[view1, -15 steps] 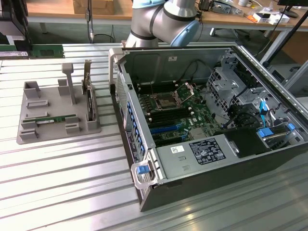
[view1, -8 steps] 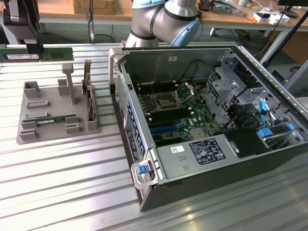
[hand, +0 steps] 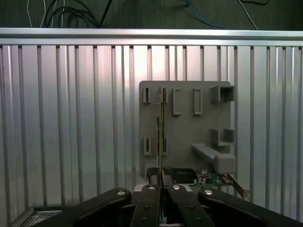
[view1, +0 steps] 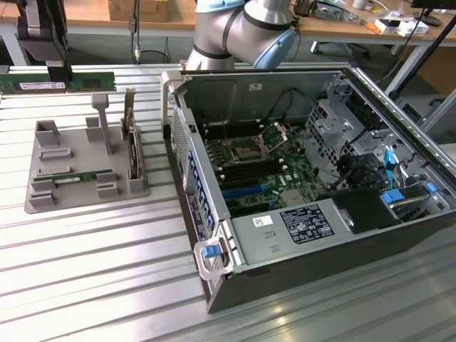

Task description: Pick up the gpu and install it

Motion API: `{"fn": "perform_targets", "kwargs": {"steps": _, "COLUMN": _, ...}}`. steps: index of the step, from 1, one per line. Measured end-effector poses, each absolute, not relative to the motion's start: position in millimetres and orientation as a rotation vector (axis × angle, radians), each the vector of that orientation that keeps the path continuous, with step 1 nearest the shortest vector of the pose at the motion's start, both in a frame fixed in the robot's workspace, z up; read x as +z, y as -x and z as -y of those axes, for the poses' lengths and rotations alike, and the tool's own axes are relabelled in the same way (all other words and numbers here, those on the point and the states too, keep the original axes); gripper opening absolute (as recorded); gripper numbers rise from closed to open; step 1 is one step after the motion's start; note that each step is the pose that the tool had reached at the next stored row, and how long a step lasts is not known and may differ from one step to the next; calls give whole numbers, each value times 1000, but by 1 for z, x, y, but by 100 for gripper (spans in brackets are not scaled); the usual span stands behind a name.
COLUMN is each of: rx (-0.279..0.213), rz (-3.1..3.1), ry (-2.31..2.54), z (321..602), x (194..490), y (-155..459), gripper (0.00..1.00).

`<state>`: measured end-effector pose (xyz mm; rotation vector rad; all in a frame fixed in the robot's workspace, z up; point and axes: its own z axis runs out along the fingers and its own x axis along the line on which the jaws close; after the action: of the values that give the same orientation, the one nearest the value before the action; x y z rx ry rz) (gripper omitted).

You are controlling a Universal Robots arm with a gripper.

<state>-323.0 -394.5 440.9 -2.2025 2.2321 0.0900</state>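
The gripper [view1: 58, 74] is closed on a green RAM stick [view1: 85, 80], far left. I judge it light, stiff and fragile; best held by its flat faces.

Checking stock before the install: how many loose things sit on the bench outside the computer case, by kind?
Green sticks: 2
Upright dark card: 1
Grey holder: 1
Total: 4

The arm [view1: 246, 32], upper middle of the exterior view, has silver-grey cylindrical joints with a pale blue cap. The gripper [hand: 160, 179] has black linkage bars with silver screw heads.
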Motion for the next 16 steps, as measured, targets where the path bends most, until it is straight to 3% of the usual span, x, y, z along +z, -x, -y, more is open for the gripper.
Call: {"fn": "perform_targets", "kwargs": {"steps": 16, "rx": 90, "rz": -2232, "ry": 2203, "z": 394, "x": 435, "y": 302, "gripper": 12}}
